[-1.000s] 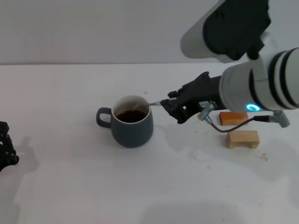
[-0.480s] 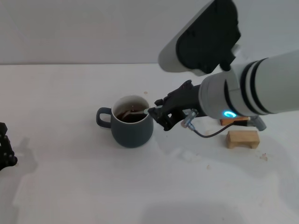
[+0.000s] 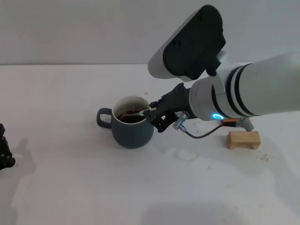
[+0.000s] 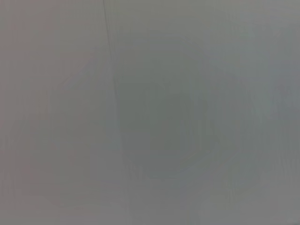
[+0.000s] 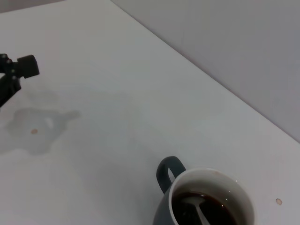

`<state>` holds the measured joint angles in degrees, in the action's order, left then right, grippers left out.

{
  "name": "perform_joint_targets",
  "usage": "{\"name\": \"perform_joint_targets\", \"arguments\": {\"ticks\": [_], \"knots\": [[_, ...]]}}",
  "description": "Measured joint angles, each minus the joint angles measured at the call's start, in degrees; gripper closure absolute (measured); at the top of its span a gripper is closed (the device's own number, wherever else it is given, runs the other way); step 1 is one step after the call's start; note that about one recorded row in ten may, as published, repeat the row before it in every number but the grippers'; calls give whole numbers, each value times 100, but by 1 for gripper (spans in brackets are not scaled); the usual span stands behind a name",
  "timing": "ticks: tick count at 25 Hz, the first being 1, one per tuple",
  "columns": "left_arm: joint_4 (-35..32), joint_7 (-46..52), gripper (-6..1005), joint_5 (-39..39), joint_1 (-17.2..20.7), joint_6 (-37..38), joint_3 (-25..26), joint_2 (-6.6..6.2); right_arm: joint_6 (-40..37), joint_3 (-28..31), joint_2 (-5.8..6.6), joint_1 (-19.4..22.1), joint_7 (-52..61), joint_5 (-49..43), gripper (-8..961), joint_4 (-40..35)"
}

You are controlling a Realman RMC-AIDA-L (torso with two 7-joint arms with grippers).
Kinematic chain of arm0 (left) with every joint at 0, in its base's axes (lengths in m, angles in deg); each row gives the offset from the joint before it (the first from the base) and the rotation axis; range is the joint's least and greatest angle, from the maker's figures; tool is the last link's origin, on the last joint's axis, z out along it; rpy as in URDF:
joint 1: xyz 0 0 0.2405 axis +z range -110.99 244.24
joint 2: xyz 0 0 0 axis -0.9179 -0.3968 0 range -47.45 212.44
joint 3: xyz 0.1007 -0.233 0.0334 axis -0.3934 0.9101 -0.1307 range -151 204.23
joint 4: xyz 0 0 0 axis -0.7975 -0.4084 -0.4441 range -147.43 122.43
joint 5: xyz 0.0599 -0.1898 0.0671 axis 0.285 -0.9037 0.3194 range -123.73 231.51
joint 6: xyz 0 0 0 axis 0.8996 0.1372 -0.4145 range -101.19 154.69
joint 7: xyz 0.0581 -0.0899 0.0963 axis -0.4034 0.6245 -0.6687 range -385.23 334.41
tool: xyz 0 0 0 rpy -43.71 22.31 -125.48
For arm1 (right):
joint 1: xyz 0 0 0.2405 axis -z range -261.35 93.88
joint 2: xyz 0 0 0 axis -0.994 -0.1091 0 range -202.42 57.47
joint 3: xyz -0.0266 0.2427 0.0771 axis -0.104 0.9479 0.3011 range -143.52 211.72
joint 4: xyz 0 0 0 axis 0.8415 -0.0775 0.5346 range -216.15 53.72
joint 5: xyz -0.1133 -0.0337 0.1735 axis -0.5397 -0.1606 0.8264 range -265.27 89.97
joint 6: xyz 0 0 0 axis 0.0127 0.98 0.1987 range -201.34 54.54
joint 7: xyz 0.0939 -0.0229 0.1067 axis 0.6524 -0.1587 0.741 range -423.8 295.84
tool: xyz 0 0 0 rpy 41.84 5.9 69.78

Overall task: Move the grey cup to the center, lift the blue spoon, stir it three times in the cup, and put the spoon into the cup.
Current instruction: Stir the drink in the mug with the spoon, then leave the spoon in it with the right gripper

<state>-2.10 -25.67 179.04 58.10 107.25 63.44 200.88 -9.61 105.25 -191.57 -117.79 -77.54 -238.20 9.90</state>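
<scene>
A wooden block [image 3: 243, 139] lies on the white table [image 3: 70, 187].

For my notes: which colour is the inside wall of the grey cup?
White, above the dark brown liquid; the grey cup shows this best in the right wrist view.

White desk [image 3: 70, 187], faintly stained; grey cup [image 3: 132, 129] stands mid-desk, two wooden blocks [image 3: 243, 139] off to its right.

The white table [image 3: 70, 187] lies open to the left of the grey cup [image 3: 132, 129] and along the near side. On the right the way is blocked — the right gripper [image 3: 154, 117] and its arm reach to the cup's rim, with a wooden block [image 3: 243, 139] beyond. The left gripper [image 3: 3, 152] sits at the far-left edge.
</scene>
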Motion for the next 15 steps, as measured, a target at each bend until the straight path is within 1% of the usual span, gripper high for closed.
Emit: {"name": "perform_joint_targets", "arguments": {"ticks": [9, 15], "knots": [[0, 0, 1001, 0, 22, 4, 0, 0, -259, 20, 1, -110, -128, -1, 792, -418], [-3, 0, 1001, 0, 21, 3, 0, 0, -287, 118, 13, -87, -139, -45, 793, -494]]}}
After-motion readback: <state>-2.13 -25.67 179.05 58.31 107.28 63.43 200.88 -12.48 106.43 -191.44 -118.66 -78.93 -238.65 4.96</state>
